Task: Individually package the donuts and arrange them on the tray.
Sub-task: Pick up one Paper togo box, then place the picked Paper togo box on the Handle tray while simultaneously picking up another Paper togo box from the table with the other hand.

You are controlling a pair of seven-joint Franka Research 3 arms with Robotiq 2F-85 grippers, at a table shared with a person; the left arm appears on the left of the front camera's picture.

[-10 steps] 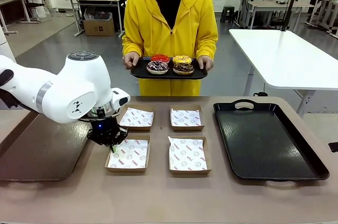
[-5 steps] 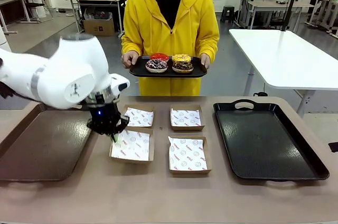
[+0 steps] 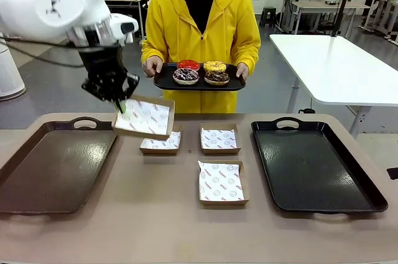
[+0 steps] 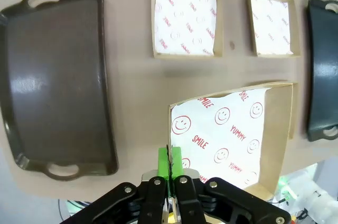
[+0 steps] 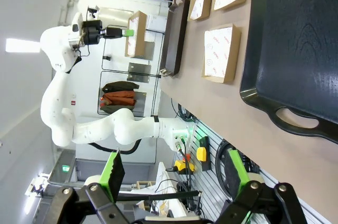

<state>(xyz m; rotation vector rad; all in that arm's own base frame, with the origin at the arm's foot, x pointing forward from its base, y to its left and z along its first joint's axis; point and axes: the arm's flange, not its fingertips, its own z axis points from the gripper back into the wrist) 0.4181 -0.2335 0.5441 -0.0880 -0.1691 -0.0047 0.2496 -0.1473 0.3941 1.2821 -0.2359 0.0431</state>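
**Box held by one thin wall: slip and tip risk**

The left gripper (image 3: 121,103) is clenched on one wall of a cardboard box (image 4: 283,123), close to a corner. In the left wrist view the green pads (image 4: 162,161) are pressed together on the thin rim, and the whole box hangs off to one side of them. The box is held tilted in the air over the bench, left of the middle, with a second box (image 3: 158,150) beyond it near the far edge. The donuts (image 3: 214,72) are off the bench. All four are carried on a small black tray (image 3: 163,83) held by the person at the far side. The right gripper (image 5: 174,176) is spread wide, with nothing between its pads.

Likely failures:
- The box could pivot or slip from the pads, since the grip is off-centre on thin card.
- The printed paper (image 4: 227,129) looks loose and could slide out under the tilt.
- A donut dropped in could bend the pinched wall, so the box would probably dump its load.
- A fast swing could clip the second box or the person's tray.
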